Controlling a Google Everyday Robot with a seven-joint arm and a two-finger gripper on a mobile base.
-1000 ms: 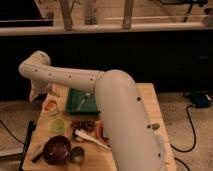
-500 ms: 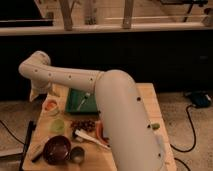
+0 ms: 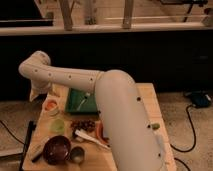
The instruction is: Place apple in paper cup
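Observation:
The paper cup (image 3: 51,109), short and white, stands near the left edge of the wooden table (image 3: 150,100). The orange-red apple (image 3: 50,104) shows at the cup's mouth and seems to sit inside it. My gripper (image 3: 36,93) hangs at the end of the long white arm, just up and left of the cup, well above its rim. Nothing can be made out in the gripper's hold. The arm's bulky near section hides much of the table's middle.
A pale green cup (image 3: 58,125) stands just in front of the paper cup. A brown bowl (image 3: 56,149) and a grey metal cup (image 3: 77,153) sit nearer. Dark clustered food (image 3: 83,124), a white utensil (image 3: 91,138) and a green tray (image 3: 80,101) lie to the right.

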